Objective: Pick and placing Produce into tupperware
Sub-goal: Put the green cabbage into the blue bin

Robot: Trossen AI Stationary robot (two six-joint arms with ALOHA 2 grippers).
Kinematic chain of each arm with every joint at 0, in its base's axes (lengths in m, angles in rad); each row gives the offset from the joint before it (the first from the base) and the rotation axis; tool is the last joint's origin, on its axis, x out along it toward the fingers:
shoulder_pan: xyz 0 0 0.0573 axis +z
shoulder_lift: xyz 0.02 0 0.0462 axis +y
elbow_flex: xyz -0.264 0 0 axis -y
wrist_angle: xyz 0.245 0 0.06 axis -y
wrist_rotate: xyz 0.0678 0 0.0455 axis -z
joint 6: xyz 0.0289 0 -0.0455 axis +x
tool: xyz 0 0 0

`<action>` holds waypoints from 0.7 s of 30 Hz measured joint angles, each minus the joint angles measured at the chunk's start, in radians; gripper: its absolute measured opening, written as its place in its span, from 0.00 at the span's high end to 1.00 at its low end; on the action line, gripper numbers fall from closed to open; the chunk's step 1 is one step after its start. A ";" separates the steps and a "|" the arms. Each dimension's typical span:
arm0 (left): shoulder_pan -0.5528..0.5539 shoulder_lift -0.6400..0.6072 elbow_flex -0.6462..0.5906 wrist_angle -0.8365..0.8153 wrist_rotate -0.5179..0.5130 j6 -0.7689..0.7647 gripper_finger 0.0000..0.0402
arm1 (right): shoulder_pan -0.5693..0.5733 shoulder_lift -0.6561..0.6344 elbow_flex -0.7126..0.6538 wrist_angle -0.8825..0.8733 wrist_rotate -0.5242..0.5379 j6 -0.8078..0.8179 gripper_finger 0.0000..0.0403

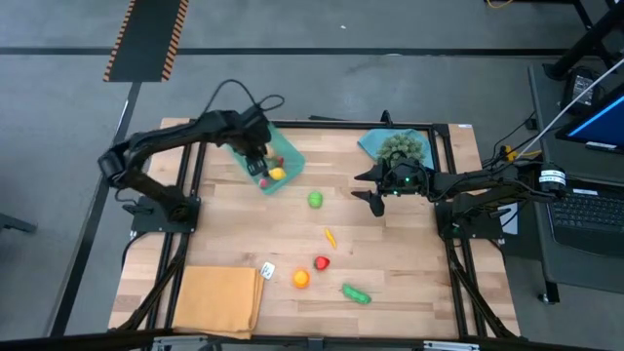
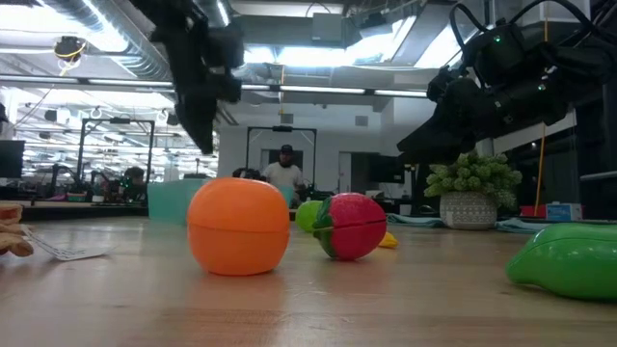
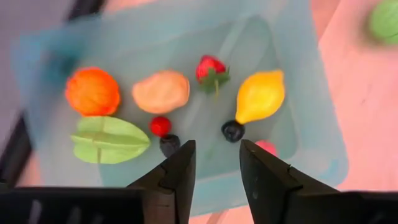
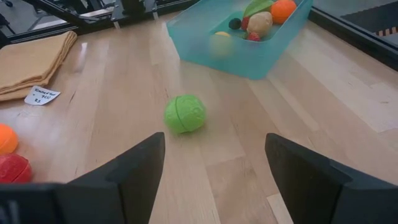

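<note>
While the orange toy fruit [image 2: 238,226] sits near the table's front edge, a red one [image 2: 351,226] lies just behind it and a green pod [image 1: 356,293] off to the right, with a folded orange-tan cloth [image 1: 218,300] and a small white tag [image 1: 267,269] towards the left front corner. Farther back, a small orange carrot-like piece [image 1: 331,236] lies mid-table, and a round green piece [image 4: 185,114] rests alone on the wood beyond it. Over that stretch hangs the right gripper [image 4: 214,165], its fingers spread wide and empty (the green ball lies ahead of them, well apart). Farther still, the teal tupperware [image 3: 311,99] sits at the back left, holding an orange fruit [image 3: 92,91], a green star-shaped slice [image 3: 109,139], a tan piece [image 3: 161,91], a strawberry [image 3: 211,69], a yellow lemon [image 3: 260,96] and a few dark and red berries. Above it hovers the left gripper [image 3: 216,168], fingers narrowly parted, gripping nothing. At the back right stands a bushy grey-green cluster [image 1: 401,147] on a blue piece.
</note>
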 joint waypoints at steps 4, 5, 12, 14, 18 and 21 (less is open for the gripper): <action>0.000 -0.100 0.000 -0.002 0.051 0.012 0.73 | 0.000 0.000 0.000 0.000 0.000 0.000 0.31; -0.002 -0.124 0.000 -0.002 0.083 0.021 0.74 | 0.000 0.000 0.000 0.000 0.005 -0.004 0.31; -0.043 -0.267 -0.074 0.132 0.251 0.062 0.77 | -0.002 0.000 0.000 0.007 0.043 -0.021 0.31; -0.067 -0.311 -0.140 0.215 0.269 0.073 0.78 | -0.002 -0.001 0.000 0.009 0.044 -0.019 0.31; -0.125 -0.398 -0.300 0.419 0.271 0.069 0.80 | -0.002 -0.001 0.000 0.021 0.049 -0.022 0.31; -0.171 -0.456 -0.412 0.583 0.271 0.057 0.81 | -0.002 -0.001 0.000 0.025 0.049 -0.023 0.31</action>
